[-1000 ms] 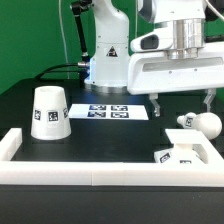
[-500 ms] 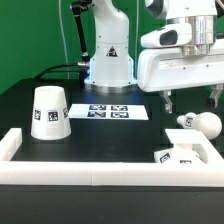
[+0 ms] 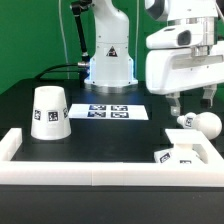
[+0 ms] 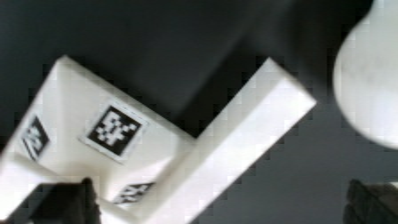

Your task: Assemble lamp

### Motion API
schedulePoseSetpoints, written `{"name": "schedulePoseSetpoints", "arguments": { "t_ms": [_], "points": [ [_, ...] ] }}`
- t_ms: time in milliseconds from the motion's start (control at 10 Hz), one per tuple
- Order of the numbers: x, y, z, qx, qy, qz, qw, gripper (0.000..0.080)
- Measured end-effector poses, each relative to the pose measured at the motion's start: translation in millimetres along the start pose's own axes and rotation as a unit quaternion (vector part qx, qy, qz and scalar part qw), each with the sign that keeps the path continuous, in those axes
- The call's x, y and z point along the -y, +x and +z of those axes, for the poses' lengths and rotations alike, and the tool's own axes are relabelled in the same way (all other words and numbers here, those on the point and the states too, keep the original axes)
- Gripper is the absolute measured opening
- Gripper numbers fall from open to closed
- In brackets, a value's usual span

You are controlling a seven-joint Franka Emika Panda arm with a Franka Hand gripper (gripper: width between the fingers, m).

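Note:
The truncated-cone shade stands upright on the black table at the exterior view's left. The round bulb lies on its side at the right. The small square wedge base sits in front of it, close to the front rail. My gripper hangs just above the bulb, open wide and empty. In the wrist view the fingertips stand far apart, with my gripper over the bulb and base. The tagged base and part of the bulb show beyond them.
The marker board lies flat at the table's middle, in front of the arm's white pedestal. Long white rails edge the table at the front and both sides.
My gripper has moved slightly toward the exterior view's right, staying above the bulb. The lamp parts have not moved.

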State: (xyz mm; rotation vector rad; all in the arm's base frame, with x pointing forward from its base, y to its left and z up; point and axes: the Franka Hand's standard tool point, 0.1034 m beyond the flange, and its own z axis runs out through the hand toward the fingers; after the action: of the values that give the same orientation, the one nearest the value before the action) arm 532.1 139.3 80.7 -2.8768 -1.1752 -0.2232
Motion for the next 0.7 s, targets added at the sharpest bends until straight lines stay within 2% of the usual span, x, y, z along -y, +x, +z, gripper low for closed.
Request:
{"name": "schedulePoseSetpoints", "arguments": {
  "t_ms": [200,500,600,700],
  "points": [
    [21.6,0.6,2.4,-0.009,0.000,-0.034,0.999,0.0698],
    [20.1,-1.6,3.4,-0.007,0.001,-0.020,1.000,0.0698],
    [30.8,-1.0,5.3,-0.008,0.004,0.003,1.000,0.0698],
    [47.5,0.8,7.2,-0.011,0.006,0.010,1.000,0.0698]
  ]
}}
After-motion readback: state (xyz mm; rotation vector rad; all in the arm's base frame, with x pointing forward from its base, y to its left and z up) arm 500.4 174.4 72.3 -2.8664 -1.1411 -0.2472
